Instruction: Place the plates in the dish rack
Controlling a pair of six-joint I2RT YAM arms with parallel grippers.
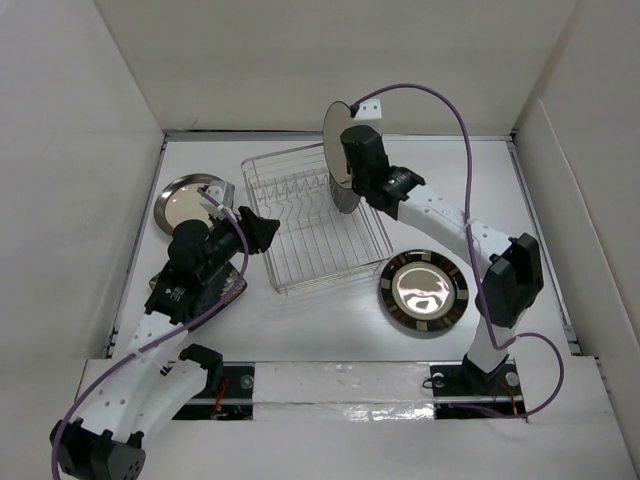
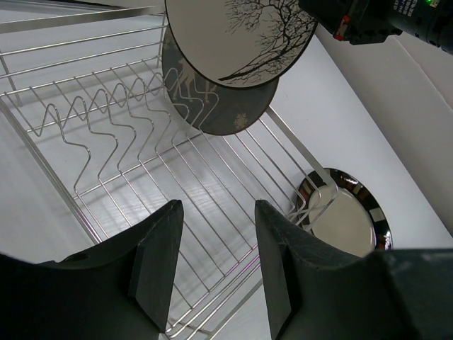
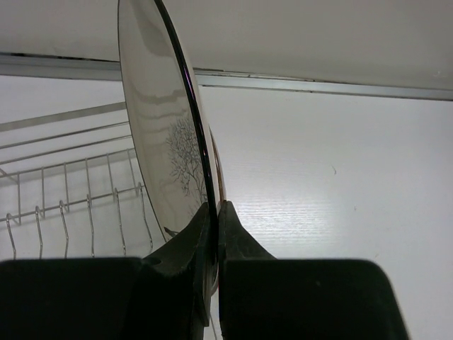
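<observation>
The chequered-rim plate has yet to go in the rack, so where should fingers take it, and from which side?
Probably its rim, from the right side: the chequered-rim plate lies flat on the table, so only the edge offers a pinch, and the dish rack crowds its left.

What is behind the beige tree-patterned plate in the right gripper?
A dark floral plate standing in the silver wire dish rack; the round beige plate covers its upper part.

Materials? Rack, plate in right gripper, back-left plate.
Dish rack: thin bright wire, likely plated or stainless steel. Held plate: glossy beige with printed tree and dark rim, probably glazed ceramic, maybe melamine. Back-left plate: beige centre with a shiny silvery-brown rim, looks like glazed ceramic.
</observation>
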